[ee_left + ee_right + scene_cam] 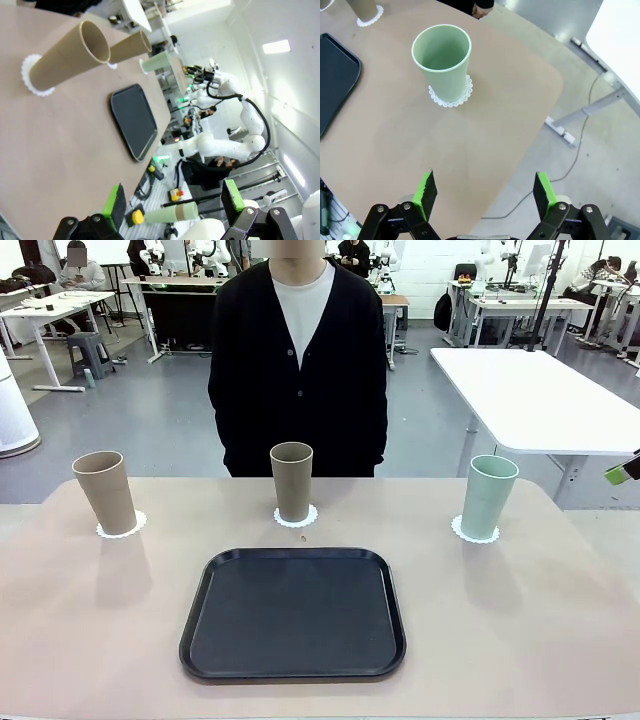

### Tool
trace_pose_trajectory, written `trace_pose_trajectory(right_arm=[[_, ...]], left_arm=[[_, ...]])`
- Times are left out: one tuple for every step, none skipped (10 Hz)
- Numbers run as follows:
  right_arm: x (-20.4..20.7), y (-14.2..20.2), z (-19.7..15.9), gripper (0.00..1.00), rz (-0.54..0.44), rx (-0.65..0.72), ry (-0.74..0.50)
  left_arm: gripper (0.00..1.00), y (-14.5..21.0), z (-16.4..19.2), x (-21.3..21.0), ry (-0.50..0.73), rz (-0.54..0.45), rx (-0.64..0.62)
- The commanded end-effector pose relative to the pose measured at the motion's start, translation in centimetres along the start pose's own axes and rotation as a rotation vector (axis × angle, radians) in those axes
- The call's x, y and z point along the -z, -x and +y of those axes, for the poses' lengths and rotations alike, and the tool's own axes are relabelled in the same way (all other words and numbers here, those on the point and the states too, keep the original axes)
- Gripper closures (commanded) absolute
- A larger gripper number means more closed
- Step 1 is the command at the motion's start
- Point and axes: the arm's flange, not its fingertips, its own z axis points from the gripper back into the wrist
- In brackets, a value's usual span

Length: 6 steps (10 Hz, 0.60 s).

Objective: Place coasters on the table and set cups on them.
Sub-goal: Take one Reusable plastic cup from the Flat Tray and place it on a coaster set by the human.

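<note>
Green pads apart on the right gripper [484, 192], nothing between them; it hangs over the table's [90, 640] right edge, near the far right corner. Left gripper [173, 204] also spread wide and empty, off the table's left end (wrist view is rolled sideways). Mint cup [443, 62] stands upright on its coaster [451, 95] near the far right corner. Centre tan cup [292, 481] sits on a coaster [296, 517] at the middle of the far edge, in front of the person [298, 360]. Left tan cup [105, 491] on its coaster [121, 526] near the far left corner. Black tray [293, 613] bare, mid-table toward the near edge.
</note>
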Motion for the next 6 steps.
trace_pose_trajectory(right_arm=[[-0.05,-0.23,0.28,0.00,0.016,0.014,0.017],[-0.05,-0.23,0.28,0.00,0.016,0.014,0.017],[-0.05,-0.23,0.28,0.00,0.016,0.014,0.017],[-0.05,-0.23,0.28,0.00,0.016,0.014,0.017],[-0.05,-0.23,0.28,0.00,0.016,0.014,0.017],[-0.05,-0.23,0.28,0.00,0.016,0.014,0.017]], left_arm=[[0.00,-0.01,-0.16,-0.08,-0.009,0.000,-0.014],[0.00,-0.01,-0.16,-0.08,-0.009,0.000,-0.014],[0.00,-0.01,-0.16,-0.08,-0.009,0.000,-0.014],[0.00,-0.01,-0.16,-0.08,-0.009,0.000,-0.014],[0.00,-0.01,-0.16,-0.08,-0.009,0.000,-0.014],[0.00,-0.01,-0.16,-0.08,-0.009,0.000,-0.014]])
